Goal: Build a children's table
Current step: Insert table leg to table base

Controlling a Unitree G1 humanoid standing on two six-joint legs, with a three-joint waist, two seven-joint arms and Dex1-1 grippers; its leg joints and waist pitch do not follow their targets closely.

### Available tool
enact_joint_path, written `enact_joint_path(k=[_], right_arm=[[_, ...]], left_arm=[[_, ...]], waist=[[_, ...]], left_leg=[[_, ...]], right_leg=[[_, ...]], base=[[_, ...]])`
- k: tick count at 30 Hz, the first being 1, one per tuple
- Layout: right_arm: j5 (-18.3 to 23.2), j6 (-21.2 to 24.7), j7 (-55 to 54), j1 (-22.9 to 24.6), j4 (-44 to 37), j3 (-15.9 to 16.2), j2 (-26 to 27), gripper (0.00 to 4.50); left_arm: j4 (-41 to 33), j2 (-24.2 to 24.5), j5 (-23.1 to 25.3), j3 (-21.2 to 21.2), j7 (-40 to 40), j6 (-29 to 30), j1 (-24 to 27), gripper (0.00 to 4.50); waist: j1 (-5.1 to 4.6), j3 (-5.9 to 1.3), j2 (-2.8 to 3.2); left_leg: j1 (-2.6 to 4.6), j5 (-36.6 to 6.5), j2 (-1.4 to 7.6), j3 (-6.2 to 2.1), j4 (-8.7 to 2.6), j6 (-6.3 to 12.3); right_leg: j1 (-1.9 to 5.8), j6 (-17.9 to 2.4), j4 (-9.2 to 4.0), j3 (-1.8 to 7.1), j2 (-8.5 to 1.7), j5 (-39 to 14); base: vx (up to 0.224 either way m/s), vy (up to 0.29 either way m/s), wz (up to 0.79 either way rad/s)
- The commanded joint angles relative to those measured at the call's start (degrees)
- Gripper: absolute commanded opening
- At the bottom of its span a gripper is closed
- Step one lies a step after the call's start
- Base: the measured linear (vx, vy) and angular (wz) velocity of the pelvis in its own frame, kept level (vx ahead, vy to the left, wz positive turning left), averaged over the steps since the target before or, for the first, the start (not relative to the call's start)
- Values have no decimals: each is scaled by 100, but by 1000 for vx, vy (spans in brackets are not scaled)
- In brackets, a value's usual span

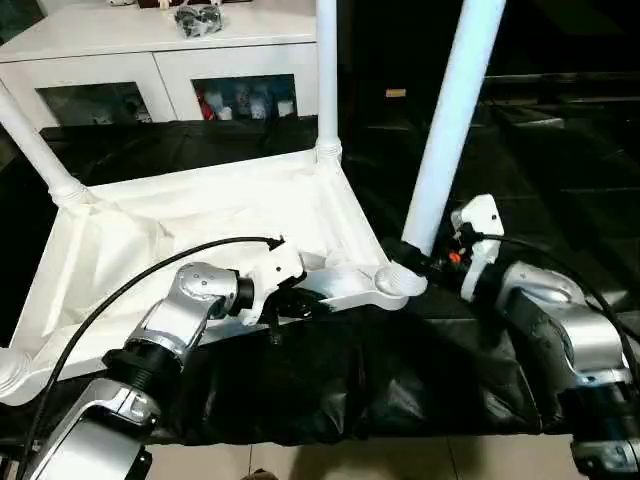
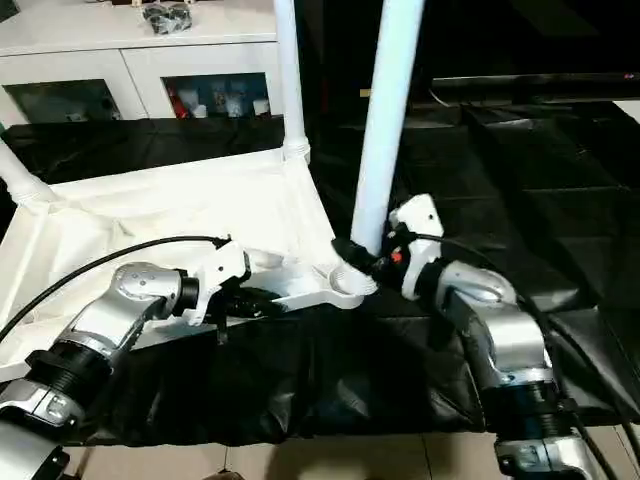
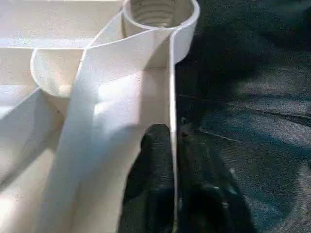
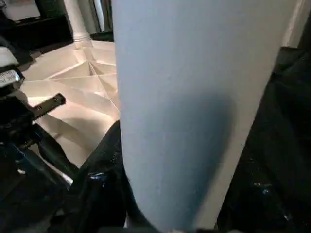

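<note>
- The tabletop lies upside down on the desk, which is draped in black cloth, ribbed underside up so its corner sockets face upward for the legs.
- Two legs already stand in their sockets: one at the far right corner, one at the far left corner.
- The left gripper has its jaws closed on the thin near rim of the tabletop, one finger inside the wall and the other outside. This grip probably steadies the top while a leg goes in.
- The right gripper holds a third leg low on its shaft, jaws clamped around the tube, just above the near right corner socket. Holding it low likely gives control of the end that must find the hole.
- That leg leans slightly to the right, its lower end at or just beside the socket; whether it has entered I cannot tell.
- In the left wrist view the socket shows ridges inside, so the leg may need turning as well as pressing.
- Beyond the desk stands a white cabinet with glass doors and a small dark object on top; pale floor shows at the near edge.
</note>
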Motion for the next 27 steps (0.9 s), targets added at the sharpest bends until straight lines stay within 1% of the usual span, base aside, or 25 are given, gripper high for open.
enact_joint_path(k=[1, 6, 7, 8, 11, 14, 16, 17, 19, 20, 21, 22, 23, 24, 25, 27], right_arm=[[-69, -124, 82, -105, 83, 77, 42, 188], [-90, -164, 171, -162, 238, 139, 68, 188], [-83, -156, 211, -205, 316, 164, 91, 188], [-74, -144, 230, -221, 342, 172, 100, 188], [-75, -10, 421, -238, 357, 316, 74, 188], [-107, 36, 545, -198, 318, 429, 13, 188], [-129, 86, 646, -151, 266, 503, -33, 188], [-134, 101, 674, -137, 261, 517, -36, 188], [-166, 59, 689, -135, 321, 536, -20, 188], [-168, 56, 689, -135, 326, 536, -19, 188], [-176, 39, 692, -136, 351, 538, -14, 188], [-210, -25, 692, -163, 463, 553, 14, 188], [-236, -67, 704, -180, 555, 570, 45, 188], [-254, -97, 712, -193, 620, 582, 67, 188], [-258, -103, 718, -192, 632, 587, 72, 188], [-264, -110, 758, -166, 648, 620, 89, 188]], left_arm=[[92, 42, -16, 18, -155, 23, -31, 9], [44, 41, -104, 54, -251, 68, 13, 0], [-23, 52, -129, 55, -301, 108, 56, 0], [-50, 56, -133, 55, -311, 120, 72, 0], [-157, 75, -96, 52, -283, 108, 183, 0], [-293, 115, -98, 51, -309, 101, 292, 0], [-459, 174, -115, 47, -364, 91, 410, 0], [-526, 196, -128, 55, -377, 90, 455, 0], [-637, 237, -146, 68, -388, 93, 525, 0], [-645, 240, -148, 68, -390, 94, 529, 0], [-693, 256, -155, 67, -404, 106, 554, 0], [-848, 329, -184, 57, -489, 142, 616, 0], [-1010, 400, -197, 59, -530, 187, 678, 0], [-1124, 449, -206, 61, -558, 219, 721, 0], [-1156, 462, -207, 66, -561, 229, 732, 0], [-1249, 516, -206, 93, -568, 265, 758, 0]], waist=[[25, -309, -80], [24, -314, -76], [25, -316, -92], [26, -313, -85], [23, -313, -97], [18, -313, -88], [12, -305, -111], [13, -306, -100], [9, -300, -100], [14, -295, -111], [16, -295, -136], [18, -298, -115], [10, -296, -125], [8, -308, -113], [-16, -301, -104], [-34, -294, -110]], left_leg=[[22, -147, 419, -115, -441, 451], [24, -111, 424, -113, -442, 464], [24, -99, 421, -107, -439, 480], [21, -99, 420, -108, -441, 490], [13, -42, 426, -106, -436, 552], [19, -43, 438, -106, -438, 584], [14, -42, 441, -104, -448, 599], [22, -57, 441, -100, -445, 604], [18, -92, 442, -96, -449, 598], [20, -117, 446, -98, -457, 587], [24, -122, 446, -93, -460, 585], [22, -97, 445, -94, -458, 578], [11, -79, 443, -95, -458, 582], [14, -73, 454, -100, -457, 573], [5, -52, 445, -99, -458, 586], [13, -76, 441, -95, -458, 586]], right_leg=[[309, -1745, -380, 225, -511, 716], [304, -1783, -372, 217, -508, 798], [305, -1785, -371, 218, -509, 826], [308, -1791, -372, 218, -513, 806], [311, -1783, -365, 217, -513, 848], [301, -1774, -366, 214, -510, 810], [303, -1764, -370, 212, -507, 771], [293, -1766, -376, 215, -508, 717], [291, -1767, -383, 216, -508, 657], [289, -1761, -385, 217, -513, 582], [287, -1755, -393, 214, -510, 546], [286, -1751, -384, 216, -511, 520], [288, -1751, -379, 216, -512, 547], [288, -1771, -361, 213, -525, 586], [284, -1784, -365, 208, -511, 633], [283, -1803, -374, 207, -504, 650]], base=[[0, 0, 0], [0, 0, 0], [0, 0, 0], [0, 0, 0], [0, 0, 0], [0, 0, 0], [0, 0, 0], [0, 0, 0], [0, 0, 0], [0, 0, 0], [0, 0, 0], [0, 0, 0], [0, 0, 0], [0, 0, 0], [0, 0, 0], [0, 0, 0]])
